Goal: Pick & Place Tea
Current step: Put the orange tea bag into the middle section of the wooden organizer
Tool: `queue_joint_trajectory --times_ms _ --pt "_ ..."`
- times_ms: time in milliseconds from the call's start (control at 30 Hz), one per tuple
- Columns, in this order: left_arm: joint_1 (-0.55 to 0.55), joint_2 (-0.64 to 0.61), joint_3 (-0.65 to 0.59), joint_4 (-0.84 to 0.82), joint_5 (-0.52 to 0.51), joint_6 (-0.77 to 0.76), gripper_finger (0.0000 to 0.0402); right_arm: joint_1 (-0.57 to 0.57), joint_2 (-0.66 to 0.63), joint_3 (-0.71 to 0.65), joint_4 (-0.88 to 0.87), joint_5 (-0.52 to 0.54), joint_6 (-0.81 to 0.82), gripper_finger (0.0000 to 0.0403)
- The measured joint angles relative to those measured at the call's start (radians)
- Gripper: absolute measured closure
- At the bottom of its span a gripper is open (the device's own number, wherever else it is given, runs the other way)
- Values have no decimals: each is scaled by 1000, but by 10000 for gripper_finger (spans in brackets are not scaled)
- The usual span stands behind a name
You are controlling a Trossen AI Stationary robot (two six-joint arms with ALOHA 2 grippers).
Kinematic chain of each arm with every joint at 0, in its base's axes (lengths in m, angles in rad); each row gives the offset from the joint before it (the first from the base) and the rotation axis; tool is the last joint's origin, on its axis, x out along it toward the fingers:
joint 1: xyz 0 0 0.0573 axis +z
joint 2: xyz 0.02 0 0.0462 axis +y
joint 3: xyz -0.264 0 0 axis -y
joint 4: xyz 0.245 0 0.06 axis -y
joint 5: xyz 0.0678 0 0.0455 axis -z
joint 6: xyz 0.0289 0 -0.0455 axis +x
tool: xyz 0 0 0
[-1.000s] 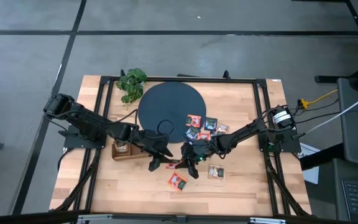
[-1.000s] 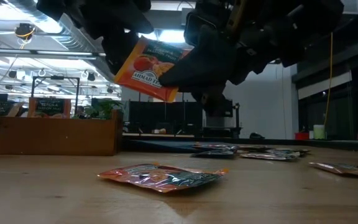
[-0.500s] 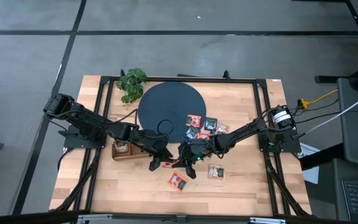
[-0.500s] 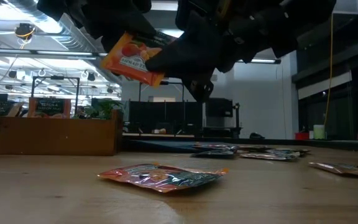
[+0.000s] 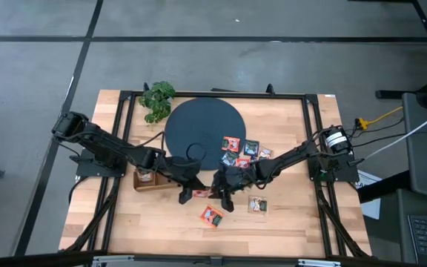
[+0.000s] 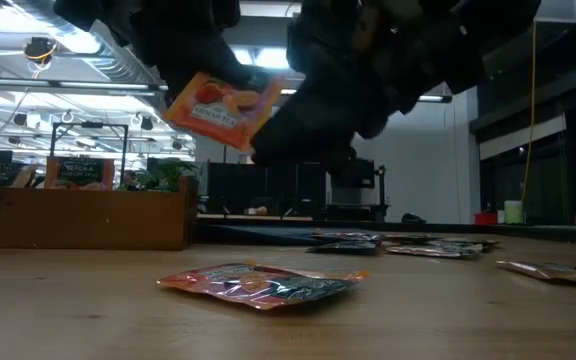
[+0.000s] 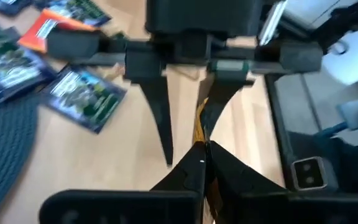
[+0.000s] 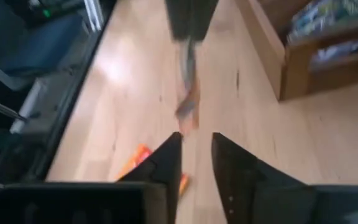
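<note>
- Handover in mid-air, above the middle of the table point(image 5: 288, 222) towards its front edge: the orange sachet point(image 6: 218, 108) hangs between the two arms, clear of the wood.
- The left gripper point(image 7: 202, 148) is pinched tight on that sachet's edge; in its wrist view the fingertips meet with the orange foil squeezed between them.
- The right gripper point(image 8: 196, 144) faces it with its fingers parted by a narrow gap, and nothing sits between them; the sachet looks just ahead of them, though that view is blurred.
- Progress looks early. The wooden tray point(image 5: 148, 180), near the left edge, seems to hold at least a sachet or two.
- Plenty left: a cluster of sachets point(image 5: 245, 153) lies by the dark disc point(image 5: 203, 133), partly on its rim, another orange one point(image 5: 212, 216) sits near the front edge, and a further sachet point(image 5: 257, 205) lies just right of it.
</note>
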Motion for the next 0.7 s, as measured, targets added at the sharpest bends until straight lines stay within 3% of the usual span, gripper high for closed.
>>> queue_joint_trajectory --times_ms 100,200,400,700 --pt "-22 -33 -25 -19 -55 -12 397 0 0 -6 -30 0 -10 281" --pt "-66 -93 -81 -21 -179 -31 398 2 0 -5 -53 0 -11 267" --pt "-200 -248 -204 -11 -442 -55 398 2 0 -6 -56 6 -14 263" --pt "-450 -387 -371 -40 -821 -141 398 9 0 -6 -56 101 -9 263"
